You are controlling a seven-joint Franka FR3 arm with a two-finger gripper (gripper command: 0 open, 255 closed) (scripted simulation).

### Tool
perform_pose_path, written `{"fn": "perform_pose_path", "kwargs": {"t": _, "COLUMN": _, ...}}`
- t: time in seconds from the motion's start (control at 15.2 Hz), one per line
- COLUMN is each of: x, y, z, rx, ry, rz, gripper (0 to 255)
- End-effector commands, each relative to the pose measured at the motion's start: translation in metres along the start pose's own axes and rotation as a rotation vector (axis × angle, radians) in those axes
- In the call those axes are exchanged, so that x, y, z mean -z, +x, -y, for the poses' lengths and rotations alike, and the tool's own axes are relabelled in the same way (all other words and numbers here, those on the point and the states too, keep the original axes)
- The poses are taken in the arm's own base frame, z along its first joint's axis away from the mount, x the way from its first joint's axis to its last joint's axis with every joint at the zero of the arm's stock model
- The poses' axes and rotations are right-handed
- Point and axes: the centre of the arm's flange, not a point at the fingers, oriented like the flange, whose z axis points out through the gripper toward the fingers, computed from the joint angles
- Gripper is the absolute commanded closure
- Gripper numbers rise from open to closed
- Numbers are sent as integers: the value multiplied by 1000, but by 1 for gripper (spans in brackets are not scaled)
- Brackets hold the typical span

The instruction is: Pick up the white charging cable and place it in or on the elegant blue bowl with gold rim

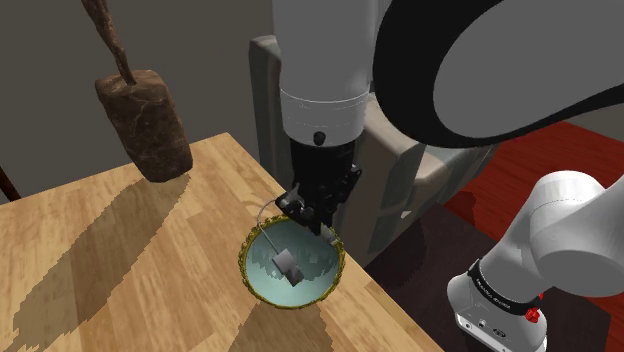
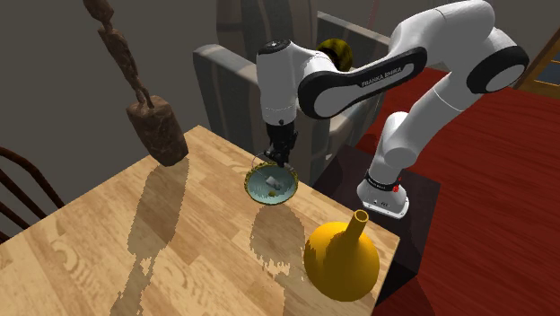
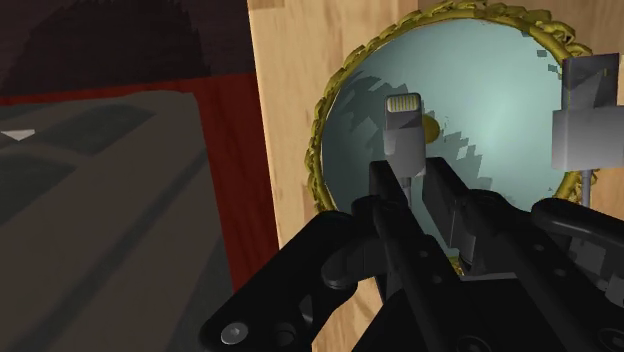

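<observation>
The pale blue bowl with a gold rim (image 1: pixel 246 266) stands near the wooden table's edge, also visible in the second exterior view (image 2: pixel 258 192). My black gripper (image 1: pixel 314 212) hangs just above the bowl's far rim, shut on the whitish-grey charging cable. In the wrist view the gripper (image 3: pixel 412 173) clasps one flat connector (image 3: pixel 402 128), which sticks out over the bowl's inside (image 3: pixel 480 80). The cable's other plug (image 1: pixel 288 264) hangs in the air over the bowl, well above its bottom, and appears beside the fingers (image 3: pixel 584 118). A thin loop of wire (image 1: pixel 262 211) arcs beside the gripper.
A brown sculpture on a blocky base (image 1: pixel 146 122) stands at the table's far side. A yellow long-necked vase (image 2: pixel 341 260) sits at the near corner in the second exterior view. A grey armchair (image 1: pixel 400 175) is close behind the table edge. A dark chair (image 2: pixel 20 184) stands at that view's left.
</observation>
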Motion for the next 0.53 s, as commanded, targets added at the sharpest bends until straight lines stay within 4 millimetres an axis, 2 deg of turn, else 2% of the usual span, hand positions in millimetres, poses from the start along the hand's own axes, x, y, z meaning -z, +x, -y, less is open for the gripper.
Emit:
{"fn": "perform_pose_path", "kwargs": {"t": 0.0, "x": -12, "y": -1, "z": 1, "rx": 0, "ry": 0, "rz": 0, "gripper": 255}}
{"fn": "perform_pose_path", "kwargs": {"t": 0.46, "x": -52, "y": 2, "z": 2, "rx": 0, "ry": 0, "rz": 0, "gripper": 255}}
